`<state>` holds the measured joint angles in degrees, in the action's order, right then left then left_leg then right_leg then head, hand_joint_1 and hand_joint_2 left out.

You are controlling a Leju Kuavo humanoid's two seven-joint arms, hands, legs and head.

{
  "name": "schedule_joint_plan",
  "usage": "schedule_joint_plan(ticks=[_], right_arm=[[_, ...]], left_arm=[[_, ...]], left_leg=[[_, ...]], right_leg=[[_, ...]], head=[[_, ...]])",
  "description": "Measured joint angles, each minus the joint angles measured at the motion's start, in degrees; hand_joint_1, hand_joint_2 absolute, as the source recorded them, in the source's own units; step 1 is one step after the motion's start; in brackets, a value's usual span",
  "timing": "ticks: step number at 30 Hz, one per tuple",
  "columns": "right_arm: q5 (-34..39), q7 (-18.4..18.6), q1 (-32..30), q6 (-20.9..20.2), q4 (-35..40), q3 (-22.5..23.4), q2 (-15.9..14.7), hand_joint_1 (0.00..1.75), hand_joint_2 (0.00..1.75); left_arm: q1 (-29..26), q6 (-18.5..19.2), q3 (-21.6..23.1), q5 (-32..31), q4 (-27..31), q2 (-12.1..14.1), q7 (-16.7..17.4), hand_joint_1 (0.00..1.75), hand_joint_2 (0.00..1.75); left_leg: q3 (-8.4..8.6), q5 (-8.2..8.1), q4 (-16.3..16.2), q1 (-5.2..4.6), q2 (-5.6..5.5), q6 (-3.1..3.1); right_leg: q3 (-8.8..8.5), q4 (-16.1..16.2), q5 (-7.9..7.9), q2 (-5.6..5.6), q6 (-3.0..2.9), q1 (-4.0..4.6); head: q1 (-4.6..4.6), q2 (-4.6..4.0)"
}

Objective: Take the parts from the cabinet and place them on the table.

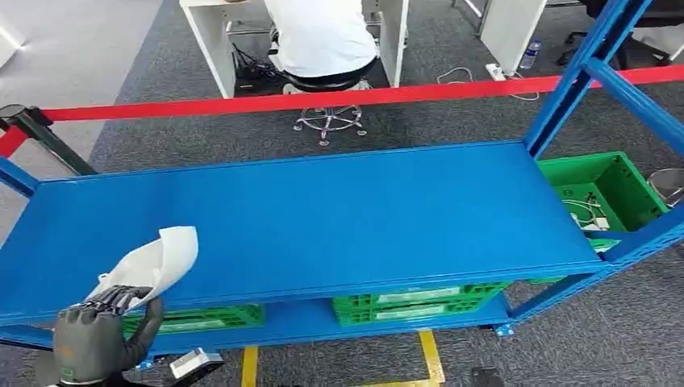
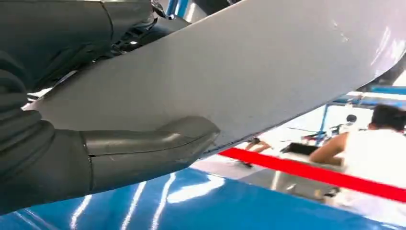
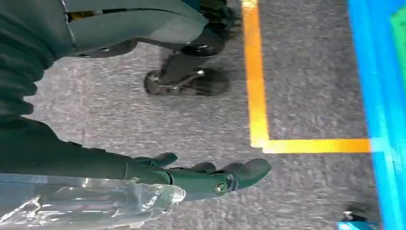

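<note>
At the near left we are seeing the left hand [image 1: 95,339] gripping a white curved part [image 1: 153,266], thumb [image 2: 148,143] pressed against its face. The part is hanging over the near left edge of the blue shelf [image 1: 339,218], its long axis pointing up and away to the right. The right hand [image 3: 210,177] is hanging over grey carpet [image 3: 311,86], fingers extended, holding nothing. Farther off, a red barrier tape [image 1: 323,99] is crossing before a seated person [image 1: 319,36].

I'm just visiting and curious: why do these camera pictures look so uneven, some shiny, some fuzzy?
Head view: fairly sharp, soft sheen on the blue shelf. Left wrist view: the white part sits so close it looks smooth and pale, bright glare streaks on the blue surface, blurry background. Right wrist view: floor smeared by blur, orange line soft-edged.
</note>
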<state>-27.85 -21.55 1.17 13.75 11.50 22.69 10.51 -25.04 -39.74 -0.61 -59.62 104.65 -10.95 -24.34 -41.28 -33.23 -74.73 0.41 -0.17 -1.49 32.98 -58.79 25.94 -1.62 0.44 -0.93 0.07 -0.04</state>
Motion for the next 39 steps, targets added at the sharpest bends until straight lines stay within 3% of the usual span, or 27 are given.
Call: schedule_joint_plan(ticks=[1, 2, 4, 5, 6, 9, 10, 11, 12, 14, 15, 16, 17, 19, 20, 21, 24, 25, 27, 29, 30, 31, 32, 34, 35, 36, 39], right_arm=[[-0.33, 0.13, -0.04, 0.48, 0.0, 0.15, 0.0, 0.0, 1.75], [-0.46, 0.22, -0.04, 0.72, 0.0, 0.35, 0.0, 0.0, 1.75], [-0.5, 0.26, 0.13, 0.91, 0.02, 0.44, 0.0, 0.0, 1.75], [-0.52, 0.28, 0.22, 0.91, 0.0, 0.46, 0.11, 0.0, 1.75], [-0.57, 0.31, 0.5, 0.91, 0.02, 0.55, 0.15, 0.0, 1.75], [-0.55, 0.33, 0.29, 0.52, 0.0, 0.9, 0.15, 0.0, 1.75], [-0.48, 0.31, 0.23, 0.35, 0.02, 1.05, 0.13, 0.0, 1.75], [-0.46, 0.33, 0.15, 0.02, 0.0, 1.31, 0.13, 0.0, 1.75], [-0.41, 0.28, 0.28, -0.16, 0.02, 1.53, 0.13, 0.0, 1.75], [-0.2, 0.26, 0.56, -0.24, 0.02, 1.97, 0.13, 0.0, 1.75], [-0.04, 0.26, 0.56, -0.35, 0.02, 2.21, 0.13, 0.0, 1.75], [0.0, 0.26, 0.49, -0.44, 0.0, 2.34, 0.13, 0.0, 1.75], [0.04, 0.26, 0.43, -0.46, 0.02, 2.36, 0.13, 0.0, 1.75], [0.09, 0.26, 0.52, -0.46, 0.04, 2.51, 0.13, 0.0, 1.75], [0.09, 0.24, 0.76, -0.46, 0.09, 2.6, 0.13, 0.0, 1.75], [0.09, 0.15, 0.94, -0.46, 0.09, 2.62, 0.13, 0.0, 1.75], [0.09, 0.15, 0.71, -0.46, 0.09, 2.77, 0.13, 0.0, 1.75], [0.09, 0.15, 0.57, -0.46, 0.09, 2.86, 0.13, 0.0, 1.75], [0.29, 0.15, 0.84, -0.44, 0.11, 3.17, 0.11, 0.0, 1.75], [0.75, -0.02, 0.83, -0.77, 0.11, 3.37, 0.11, 0.0, 1.75], [1.07, -0.24, 0.71, -0.92, 0.11, 3.61, 0.11, 0.0, 1.75], [1.4, -0.35, 0.6, -1.01, 0.11, 3.93, 0.11, 0.0, 1.75], [1.71, -0.48, 0.54, -1.01, 0.11, 4.24, 0.11, 0.0, 1.75], [2.32, -0.72, 0.55, -1.01, 0.11, 5.07, 0.11, 0.0, 1.75], [2.69, -0.83, 0.58, -1.01, 0.13, 5.53, 0.13, 0.0, 1.75], [2.87, -0.9, 0.55, -1.01, 0.22, 5.88, 0.13, 0.0, 1.75], [3.69, -0.9, -0.02, -0.79, 0.31, 7.51, 0.17, 0.0, 1.75]], left_arm=[[-0.1, -0.04, -0.11, 0.54, 0.04, -0.73, -2.1, 1.75, 1.75], [-0.1, -0.04, -0.17, 0.85, 0.09, -1.11, -3.47, 1.75, 1.75], [-0.2, -0.04, -0.2, 1.0, 0.41, -2.11, -4.25, 1.75, 1.75], [-0.17, -0.04, -0.2, 1.18, 0.59, -2.51, -4.45, 1.75, 1.75], [-0.28, -0.11, -0.31, 1.57, 0.85, -2.93, -5.31, 1.75, 1.75], [-0.19, -0.15, -0.77, 4.44, 1.03, -4.5, -10.03, 1.75, 1.75], [0.0, -0.15, -0.87, 5.27, 1.07, -5.03, -11.89, 1.75, 1.75], [0.18, -0.2, -0.98, 5.99, 1.11, -5.7, -13.35, 1.75, 1.75], [0.18, -0.22, -1.09, 6.73, 1.14, -6.38, -13.52, 1.75, 1.75], [0.27, -0.22, -1.4, 7.52, 1.11, -6.84, -13.59, 1.75, 1.75], [0.4, -0.22, -1.53, 7.54, 1.11, -7.06, -13.59, 1.75, 1.75], [0.5, -0.22, -1.6, 7.63, 1.09, -7.23, -13.59, 1.75, 1.75], [0.59, -0.22, -1.7, 7.67, 1.09, -7.39, -13.59, 1.75, 1.75], [0.77, -0.22, -1.86, 7.69, 1.11, -7.6, -13.59, 1.75, 1.75], [0.8, -0.22, -1.9, 7.69, 1.11, -7.71, -13.59, 1.75, 1.75], [0.83, -0.22, -1.92, 7.69, 1.11, -7.76, -13.59, 1.75, 1.75], [1.07, -0.22, -1.92, 7.69, 1.11, -8.02, -13.59, 1.75, 1.75], [1.06, -0.22, -1.92, 7.69, 1.11, -8.04, -13.59, 1.75, 1.75], [0.99, -0.24, -1.92, 8.0, 1.09, -8.06, -13.59, 1.75, 1.75], [1.23, -0.22, -1.97, 8.74, 0.94, -7.95, -13.59, 1.75, 1.75], [1.45, -0.22, -1.92, 8.87, 0.81, -7.93, -13.59, 1.75, 1.75], [1.72, -0.22, -1.86, 8.91, 0.63, -7.87, -13.61, 1.75, 1.75], [2.08, -0.22, -1.81, 8.98, 0.44, -7.82, -13.59, 1.75, 1.75], [3.08, -0.22, -1.4, 9.2, -0.15, -7.69, -13.59, 1.75, 1.75], [3.69, -0.22, -1.07, 9.24, -0.57, -7.65, -13.59, 1.75, 1.75], [4.21, -0.22, -0.72, 9.29, -0.88, -7.63, -13.61, 1.75, 1.75], [5.84, -0.22, 0.39, 9.55, -2.31, -7.43, -13.52, 1.75, 1.75]], left_leg=[[1.17, 0.92, 0.46, -0.06, -0.01, 0.23], [3.58, 2.68, 3.5, -0.08, -0.03, 0.58], [10.55, 5.76, 13.62, -0.21, -1.25, 1.51], [12.85, 4.76, 17.63, -0.28, -3.35, 2.12], [13.38, 4.89, 19.11, -0.2, -3.57, 1.82], [12.93, 6.06, 19.35, -0.7, -2.43, 2.15], [12.76, 6.77, 20.14, -0.05, -1.44, 2.52], [12.34, 7.21, 20.14, -0.17, -0.96, 2.82], [11.81, 7.62, 20.14, -0.18, -0.32, 3.14], [10.67, 8.3, 19.86, -0.3, 1.1, 3.28], [10.18, 8.53, 19.66, -0.36, 1.84, 3.3], [9.73, 8.77, 19.51, -0.43, 2.46, 3.29], [9.23, 9.09, 19.39, -0.47, 3.05, 3.21], [8.58, 9.61, 19.22, -0.49, 4.08, 2.87], [8.4, 9.88, 19.11, -0.62, 4.45, 2.5], [8.21, 10.12, 18.96, -0.81, 4.92, 2.16], [8.22, 11.36, 19.19, -0.64, 6.22, 1.33], [7.88, 10.94, 19.04, -0.59, 5.78, 0.9], [6.73, 5.09, 15.27, -0.4, 1.86, 0.2], [4.42, -1.24, 5.9, -0.38, 0.71, 0.08], [3.84, -2.41, 2.46, -0.39, 0.57, 0.15], [4.3, -1.83, 1.65, -0.39, 0.53, 0.22], [5.76, -0.02, 2.86, -0.39, 0.51, 0.36], [11.29, 4.44, 10.63, -0.34, -0.25, 0.83], [15.03, 4.67, 16.23, -0.28, -2.61, 1.17], [17.42, 2.95, 20.47, -0.23, -4.14, 1.59], [16.61, 3.39, 20.58, -0.87, -3.35, 2.17]], right_leg=[[0.72, -0.01, -0.47, -0.17, 0.05, 0.06], [1.28, -0.02, -0.94, -0.53, 0.17, 0.12], [1.96, -0.01, -1.69, -1.41, 0.55, 0.17], [2.46, -0.01, -2.04, -1.71, 0.92, 0.08], [2.85, -0.02, -2.65, -2.11, 1.4, 0.09], [3.04, 1.34, -4.46, -3.54, 2.91, -0.43], [3.38, 1.15, -3.99, -2.79, 2.98, -0.4], [4.35, -0.15, -1.8, -0.63, 3.09, -0.09], [5.67, -3.92, 1.64, 0.46, 3.33, -0.14], [8.23, -13.07, 6.6, 1.12, 3.77, -0.14], [8.52, -15.94, 7.23, 1.2, 3.93, -0.14], [7.71, -16.25, 6.45, 1.21, 4.01, -0.13], [5.47, -13.91, 4.55, 1.31, 4.01, -0.12], [-1.6, -4.05, 1.08, 2.57, 3.84, -0.08], [-4.42, 0.99, 2.67, 4.55, 3.82, 0.18], [-6.13, 3.26, 2.85, 4.71, 3.35, 0.79], [-4.12, 2.61, 1.86, 3.38, 1.88, 0.95], [-3.7, 3.03, 1.21, 3.01, 1.09, 0.56], [-2.81, 2.94, -0.19, 2.21, 0.16, 0.42], [-0.82, 2.83, -1.68, 0.97, 0.07, 0.44], [0.14, 2.76, -2.38, 0.48, 0.14, 0.46], [1.04, 2.66, -3.04, -0.04, 0.2, 0.45], [1.95, 2.56, -3.69, -0.5, 0.23, 0.43], [3.69, 2.47, -5.13, -1.82, 0.61, 0.34], [4.34, 2.41, -5.96, -2.47, 0.95, 0.22], [4.97, 2.38, -6.57, -2.98, 1.33, 0.44], [5.36, 3.42, -8.97, -4.34, 2.52, -0.03]], head=[[-0.02, 0.0], [-0.04, 0.0], [-0.02, 0.0], [0.07, 0.0], [0.04, 0.0], [-0.11, 0.0], [-0.02, 0.0], [0.22, 0.0], [0.79, 0.0], [0.81, 0.0], [0.76, 0.0], [0.81, 0.0], [0.79, 0.0], [0.79, 0.0], [0.79, 0.0], [0.81, 0.0], [0.74, 0.0], [0.81, 0.0], [0.66, 0.0], [0.57, 0.0], [0.57, 0.0], [0.55, 0.0], [0.55, 0.0], [0.57, 0.0], [0.55, 0.0], [0.57, 0.0], [0.35, 0.0]])
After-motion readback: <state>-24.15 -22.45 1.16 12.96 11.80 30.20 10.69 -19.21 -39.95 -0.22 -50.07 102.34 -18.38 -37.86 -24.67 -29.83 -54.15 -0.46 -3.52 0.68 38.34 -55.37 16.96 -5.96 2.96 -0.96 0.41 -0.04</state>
